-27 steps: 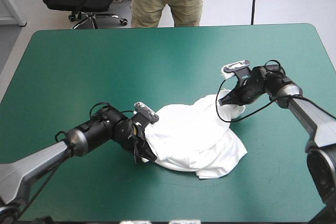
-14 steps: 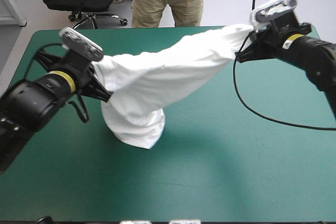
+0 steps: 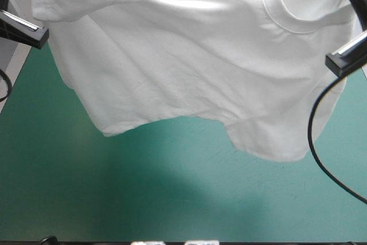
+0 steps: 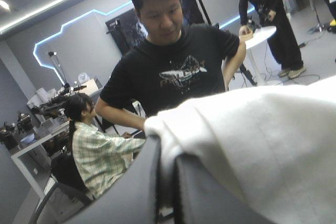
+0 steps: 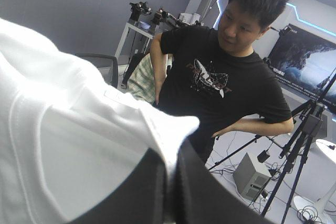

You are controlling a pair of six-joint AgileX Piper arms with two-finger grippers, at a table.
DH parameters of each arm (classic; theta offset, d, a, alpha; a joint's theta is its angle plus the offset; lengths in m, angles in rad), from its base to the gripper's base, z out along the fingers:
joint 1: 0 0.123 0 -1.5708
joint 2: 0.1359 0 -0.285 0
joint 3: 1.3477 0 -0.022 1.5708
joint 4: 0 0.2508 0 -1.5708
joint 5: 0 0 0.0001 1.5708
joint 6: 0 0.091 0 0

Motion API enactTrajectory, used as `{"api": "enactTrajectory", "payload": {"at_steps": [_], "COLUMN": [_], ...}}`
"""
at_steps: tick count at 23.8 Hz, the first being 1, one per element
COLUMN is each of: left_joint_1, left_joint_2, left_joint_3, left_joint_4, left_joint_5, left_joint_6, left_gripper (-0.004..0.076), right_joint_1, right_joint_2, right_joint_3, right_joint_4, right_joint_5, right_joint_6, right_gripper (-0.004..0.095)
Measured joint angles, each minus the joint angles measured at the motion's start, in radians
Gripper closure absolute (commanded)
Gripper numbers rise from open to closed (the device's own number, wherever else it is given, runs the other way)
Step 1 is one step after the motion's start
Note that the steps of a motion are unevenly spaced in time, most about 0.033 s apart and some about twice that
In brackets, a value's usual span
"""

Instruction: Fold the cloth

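We hold the T-shirt (image 3: 195,67) up over the bench (image 3: 172,199). It spreads across the upper half of the high view, with its hem hanging free above the teal-green cover. The 2 claws each pinch the top edge. The left claw (image 4: 168,166) is all but closed on cloth, and so is the right claw (image 5: 169,171). We judge the shirt light, soft and limp, so it will likely sag and swing. Corners or shoulders are the best places to take hold. The cover shows bare across the lower frame, which looks like room enough to lay the shirt flat.
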Motion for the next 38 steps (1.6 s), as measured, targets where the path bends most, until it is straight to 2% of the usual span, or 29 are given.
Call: {"api": "enactTrajectory", "payload": {"at_steps": [5, 9, 14, 18, 19, 20, 21, 22, 23, 24, 26, 28, 32, 36, 38], "left_joint_1": [0.000, 0.000, 0.000, 0.000, 0.000, 0.000, 0.005, 0.009, 0.026, 0.040, 0.108, 0.169, 0.252, 0.260, 0.260], "left_joint_2": [0.008, 0.033, 0.127, 0.288, 0.369, 0.405, 0.493, 0.527, 0.603, 0.634, 0.715, 0.752, 0.789, 0.816, 0.817], "left_joint_3": [-0.042, -0.037, 0.056, 0.240, 0.303, 0.320, 0.338, 0.339, 0.342, 0.344, 0.346, 0.347, 0.347, 0.347, 0.347], "left_joint_4": [-0.071, -0.087, -0.070, -0.075, -0.075, -0.074, -0.072, -0.069, -0.058, -0.056, -0.064, -0.102, -0.200, -0.232, -0.254], "left_joint_5": [0.026, 0.162, 0.354, 0.355, 0.315, 0.291, 0.212, 0.176, 0.081, 0.046, -0.094, -0.188, -0.344, -0.385, -0.387], "left_joint_6": [0.021, -0.003, -0.037, -0.057, -0.059, -0.063, -0.079, -0.089, -0.111, -0.120, -0.162, -0.173, -0.184, -0.187, -0.187], "left_gripper": [0.0741, 0.0741, 0.0741, 0.0741, 0.0741, 0.0741, 0.0741, 0.0741, 0.0741, 0.0741, 0.0741, 0.0741, 0.0729, 0.0499, 0.0328], "right_joint_1": [0.000, 0.000, 0.000, 0.000, 0.000, 0.000, 0.000, 0.000, -0.004, -0.009, -0.040, -0.068, -0.128, -0.159, -0.160], "right_joint_2": [-0.014, -0.017, -0.016, -0.002, 0.012, 0.020, 0.047, 0.061, 0.105, 0.132, 0.242, 0.330, 0.521, 0.637, 0.672], "right_joint_3": [-0.107, -0.087, 0.111, 0.451, 0.602, 0.657, 0.776, 0.824, 0.891, 0.905, 0.909, 0.867, 0.735, 0.634, 0.608], "right_joint_4": [-0.038, -0.072, -0.087, -0.103, -0.120, -0.134, -0.181, -0.204, -0.262, -0.283, -0.311, -0.310, -0.273, -0.176, -0.155], "right_joint_5": [0.134, 0.237, 0.237, 0.209, 0.136, 0.099, -0.008, -0.052, -0.160, -0.209, -0.375, -0.446, -0.476, -0.428, -0.409], "right_joint_6": [0.029, 0.062, 0.106, 0.142, 0.165, 0.178, 0.216, 0.234, 0.275, 0.288, 0.308, 0.312, 0.316, 0.253, 0.238], "right_gripper": [0.0918, 0.0919, 0.0919, 0.0925, 0.0925, 0.0925, 0.0925, 0.0926, 0.0926, 0.0926, 0.0925, 0.0925, 0.0892, 0.0675, 0.0553]}}
